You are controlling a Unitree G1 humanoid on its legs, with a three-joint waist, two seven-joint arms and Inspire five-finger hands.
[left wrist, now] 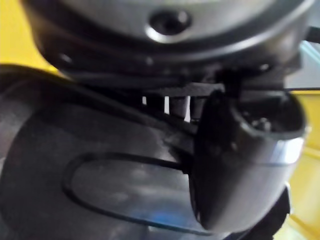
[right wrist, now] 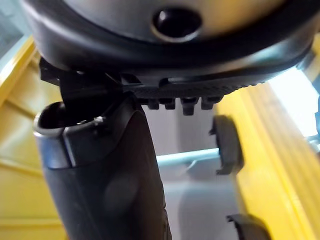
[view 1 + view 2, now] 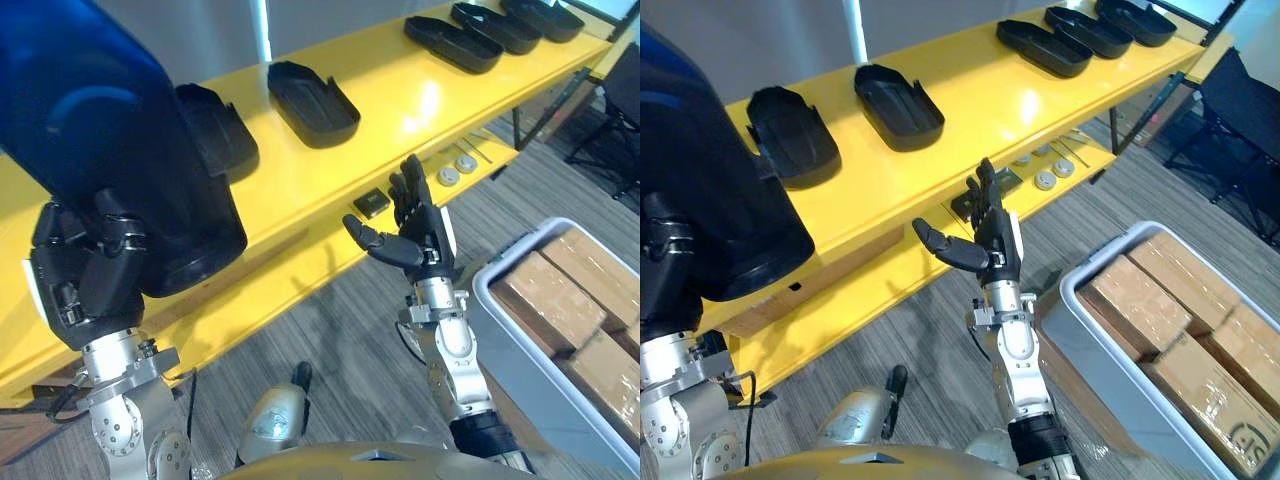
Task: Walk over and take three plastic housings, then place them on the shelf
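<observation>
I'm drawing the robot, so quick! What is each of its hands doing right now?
The left hand is closed around a big dark plastic housing.
The right hand is open, fingers straight, holding nothing.

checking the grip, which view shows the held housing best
Left eye view: the housing and the left hand curled on it both show. Right eye view crops it at the edge; left wrist view has its dark surface close up.

Long yellow two-tier shelf (image 3: 980, 95) set against a plain grey wall (image 3: 920, 25), glare on its top. Grey striped carpet (image 3: 330, 330) below. Black chair (image 3: 1235, 95) far right. Bright vertical strip (image 3: 262, 30), perhaps a window gap.
</observation>
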